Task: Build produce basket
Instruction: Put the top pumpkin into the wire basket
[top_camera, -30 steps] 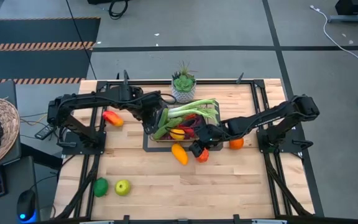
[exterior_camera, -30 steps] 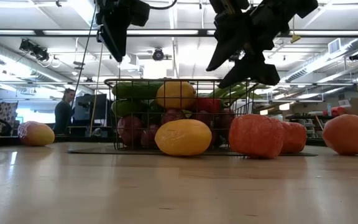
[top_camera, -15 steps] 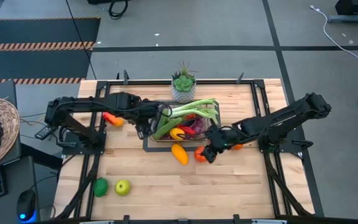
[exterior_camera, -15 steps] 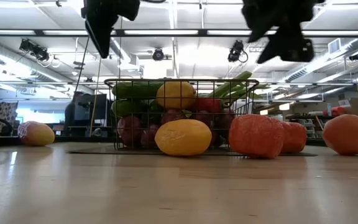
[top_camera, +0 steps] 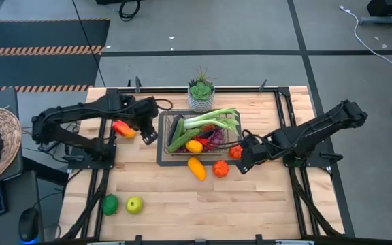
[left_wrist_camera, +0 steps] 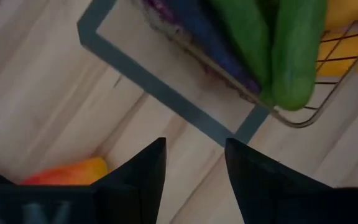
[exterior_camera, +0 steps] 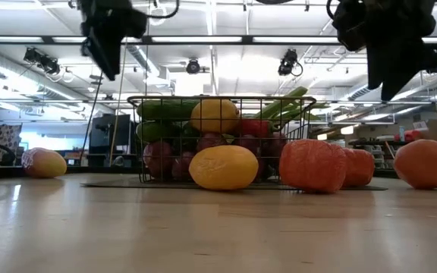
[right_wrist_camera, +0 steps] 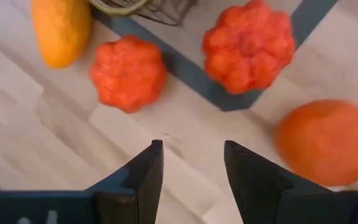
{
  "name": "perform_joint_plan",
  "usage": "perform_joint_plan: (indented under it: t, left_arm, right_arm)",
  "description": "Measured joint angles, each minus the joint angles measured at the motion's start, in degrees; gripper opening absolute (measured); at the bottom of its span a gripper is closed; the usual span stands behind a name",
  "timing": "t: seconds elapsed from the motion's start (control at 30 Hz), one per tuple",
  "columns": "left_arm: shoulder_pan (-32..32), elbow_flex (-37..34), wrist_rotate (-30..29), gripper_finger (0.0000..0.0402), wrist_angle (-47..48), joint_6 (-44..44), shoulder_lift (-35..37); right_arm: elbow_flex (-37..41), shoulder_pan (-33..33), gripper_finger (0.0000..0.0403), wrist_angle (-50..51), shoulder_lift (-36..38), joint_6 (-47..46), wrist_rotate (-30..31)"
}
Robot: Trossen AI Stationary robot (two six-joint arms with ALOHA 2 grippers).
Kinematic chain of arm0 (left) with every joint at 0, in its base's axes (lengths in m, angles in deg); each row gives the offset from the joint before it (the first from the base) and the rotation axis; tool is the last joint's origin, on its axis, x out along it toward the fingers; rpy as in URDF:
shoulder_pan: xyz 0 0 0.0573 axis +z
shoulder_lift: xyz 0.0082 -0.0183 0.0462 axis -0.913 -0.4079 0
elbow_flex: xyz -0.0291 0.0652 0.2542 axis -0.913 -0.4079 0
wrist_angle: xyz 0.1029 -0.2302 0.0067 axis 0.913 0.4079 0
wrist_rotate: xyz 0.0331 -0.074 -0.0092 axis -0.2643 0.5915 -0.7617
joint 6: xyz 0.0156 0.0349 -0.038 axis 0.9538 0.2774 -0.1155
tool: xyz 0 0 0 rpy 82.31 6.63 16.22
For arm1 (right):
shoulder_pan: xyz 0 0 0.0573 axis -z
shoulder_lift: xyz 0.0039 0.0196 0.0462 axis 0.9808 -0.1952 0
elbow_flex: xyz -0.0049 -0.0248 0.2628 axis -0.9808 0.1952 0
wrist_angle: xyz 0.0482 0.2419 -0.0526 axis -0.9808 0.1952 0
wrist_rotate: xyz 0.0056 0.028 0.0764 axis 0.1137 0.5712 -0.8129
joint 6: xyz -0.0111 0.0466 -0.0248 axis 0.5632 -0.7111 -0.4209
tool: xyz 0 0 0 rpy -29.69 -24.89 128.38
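The dark wire basket (top_camera: 231, 131) stands on a dark-edged rectangle on the table, holding a leek (top_camera: 209, 118), cucumbers (left_wrist_camera: 294, 56) and red, yellow and purple produce. My left gripper (top_camera: 150, 136) hangs open above the table just left of the basket, nothing between its fingers. My right gripper (top_camera: 243, 162) hangs open at the basket's near right corner, also with nothing between its fingers. Below it on the wood lie two orange-red pumpkins (right_wrist_camera: 128, 71) (right_wrist_camera: 248, 45) and an orange (right_wrist_camera: 328, 140). A yellow fruit (top_camera: 196, 167) lies in front of the basket.
A red-yellow mango (top_camera: 123, 128) lies left of the basket, near my left gripper. A green fruit (top_camera: 109, 203) and a yellow-green apple (top_camera: 134, 204) lie at the near left. A potted succulent (top_camera: 201, 95) stands behind the basket. Bare wood spans the near middle and right.
My left gripper has drawn back from the basket's left side toward the table's left edge. My right gripper has moved from in front of the basket toward the table's right edge, rising a little and tipping more steeply down. The produce has stayed in place.
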Motion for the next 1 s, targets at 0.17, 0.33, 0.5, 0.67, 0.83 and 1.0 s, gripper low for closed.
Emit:
perform_joint_plan:
  t: [0.17,0.33,0.5,0.67,0.83,1.0]
  left_arm:
    - [0.73,-5.82,1.47,0.0171,-1.58,-3.88,4.37]
    - [0.66,-9.48,1.62,0.0171,-1.27,-7.27,8.71]
    - [0.66,-12.35,1.6,0.0171,-1.32,-9.35,13.17]
    - [0.66,-15.19,1.56,0.0171,-2.09,-10.83,17.02]
    - [0.68,-17.62,1.58,0.0171,-2.35,-12.14,19.57]
    - [0.68,-18.37,1.82,0.0171,-2.33,-13.57,20.79]
  right_arm:
    - [0.0,0.14,0.0187,0.45,0.12,11.74,3.12]
    - [0.0,1.66,0.024,0.44,0.12,20.59,4.17]
    - [0.17,3.58,0.0318,0.07,0.12,23.0,6.92]
    - [2.87,5.25,0.0384,-1.94,0.12,22.5,8.67]
    - [6.97,6.17,0.0393,-10.08,0.09,23.06,8.44]
    - [10.53,7.04,0.0397,-13.18,0.09,25.67,9.96]
